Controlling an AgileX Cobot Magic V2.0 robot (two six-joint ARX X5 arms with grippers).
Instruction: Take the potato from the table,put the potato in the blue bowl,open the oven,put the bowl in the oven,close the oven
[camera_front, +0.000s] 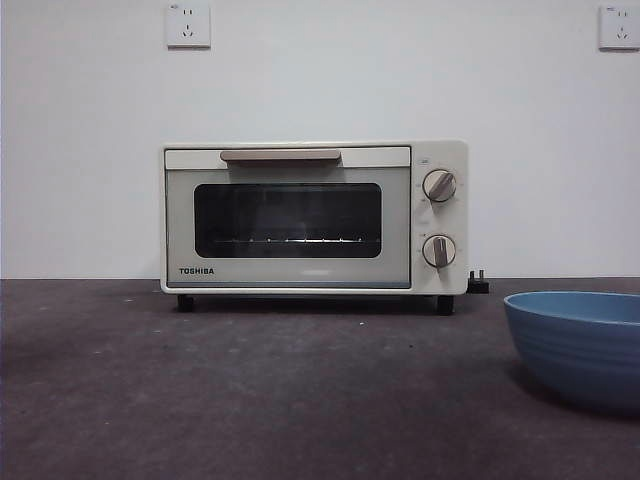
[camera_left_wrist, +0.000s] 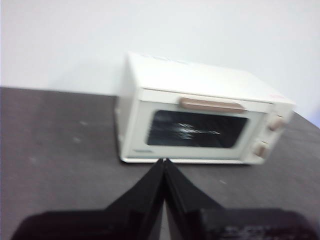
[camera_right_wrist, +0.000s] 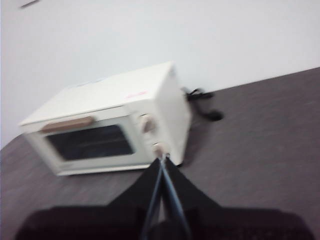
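Observation:
The cream-white oven (camera_front: 314, 217) stands at the back of the table (camera_front: 250, 400) with its dark glass door closed; it also shows in the left wrist view (camera_left_wrist: 200, 122) and the right wrist view (camera_right_wrist: 107, 125). The blue bowl (camera_front: 583, 345) sits at the front right, cut by the picture's edge, and its inside is hidden. The potato is out of view. My left gripper (camera_left_wrist: 164, 161) is shut and empty, held above the table in front of the oven. My right gripper (camera_right_wrist: 162, 159) is shut and empty too, off toward the oven's knob side. Neither arm shows in the front view.
A black plug and cord (camera_right_wrist: 202, 105) lie on the table behind the oven's right side, seen also at the oven's corner (camera_front: 479, 284). A white wall with two sockets (camera_front: 188, 25) closes the back.

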